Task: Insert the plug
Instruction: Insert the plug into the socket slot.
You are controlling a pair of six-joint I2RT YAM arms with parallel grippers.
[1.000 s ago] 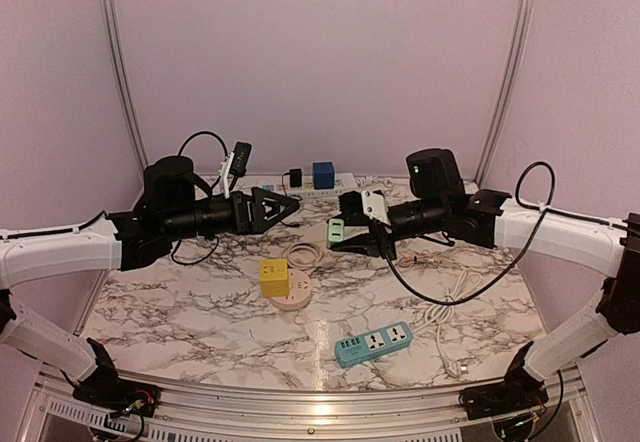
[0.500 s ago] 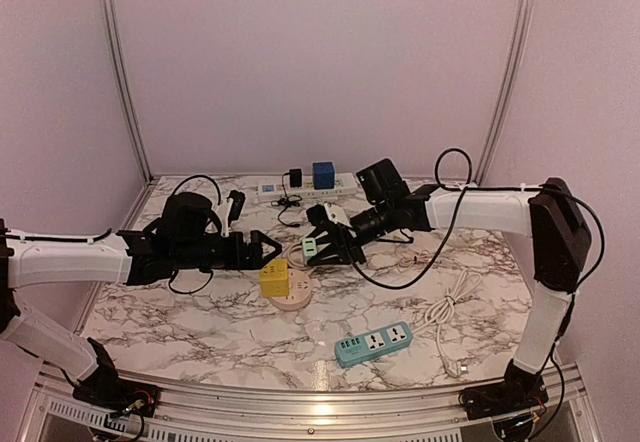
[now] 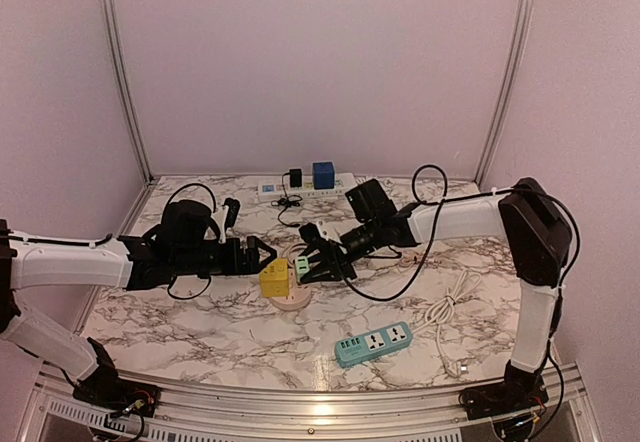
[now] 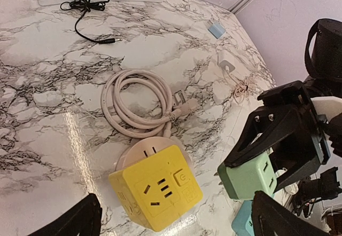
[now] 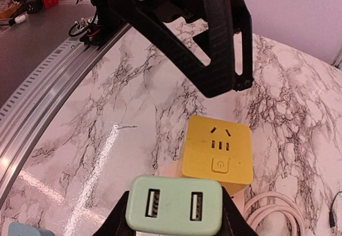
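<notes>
The right claw [image 3: 313, 259] is gripping the mint-green USB plug adapter [image 5: 173, 205] just right of the yellow cube socket [image 4: 156, 187] at the marble desk's [image 3: 200, 332] middle. The left claw [image 3: 258, 253] is gaping open at the cube's left, and a coiled white cable [image 4: 139, 105] is lying just behind it.

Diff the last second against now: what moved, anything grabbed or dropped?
Both arms swung down and inward to the yellow cube socket. The right tool, shut on the mint plug throughout, carried it left and nearer, up beside the cube. The left tool, open throughout, dropped to the cube's other side. Nothing grabbed or released. Cube, teal power strip and white back strip stayed put.
</notes>
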